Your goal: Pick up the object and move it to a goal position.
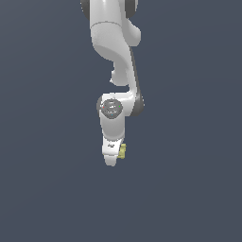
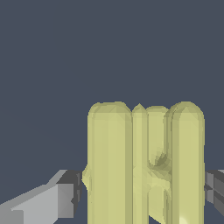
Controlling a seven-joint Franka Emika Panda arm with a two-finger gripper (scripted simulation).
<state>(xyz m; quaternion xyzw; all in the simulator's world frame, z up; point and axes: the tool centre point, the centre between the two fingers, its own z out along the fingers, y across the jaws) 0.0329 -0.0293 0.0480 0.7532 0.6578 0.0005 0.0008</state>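
The object is a pale yellow-green ridged piece that fills the middle of the wrist view. One grey finger pad presses on one side of it and the other pad on the opposite side. The gripper is shut on it. In the exterior view only a small yellow-green part of the object shows, peeking out at the exterior view's right of the white gripper, which points down from the arm.
The white arm reaches down from the top of the exterior view over a plain dark blue-grey surface. No other objects or edges show in either view.
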